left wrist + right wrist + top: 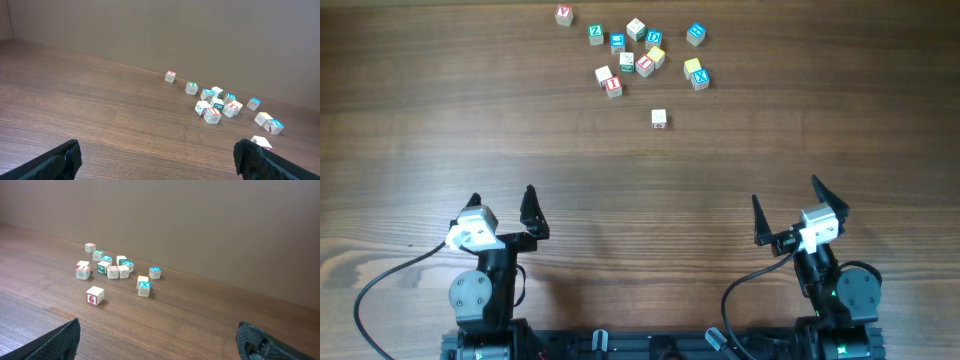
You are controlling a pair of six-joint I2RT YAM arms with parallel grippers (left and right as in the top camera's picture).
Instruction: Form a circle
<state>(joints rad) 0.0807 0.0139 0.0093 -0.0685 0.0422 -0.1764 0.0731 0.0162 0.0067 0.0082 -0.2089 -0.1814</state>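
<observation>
Several tiny letter cubes lie in a loose scatter [635, 55] at the far middle of the table; no circle shows among them. A cream cube [604, 75] and a white cube with a red letter [613, 87] sit at the cluster's left. At its right are a yellow cube [692, 68] and a blue X cube [699, 79]. One white cube with a red mark [659, 119] lies alone, nearer to me. My left gripper [501, 200] and right gripper [786, 195] both stand open and hold nothing, well short of the cubes.
A red-lettered cube [563, 15] lies farthest left near the far edge, with green [596, 34] and blue [695, 34] cubes around the cluster. Bare wood stretches between the grippers and the cubes. A plain wall rises behind the table's far edge.
</observation>
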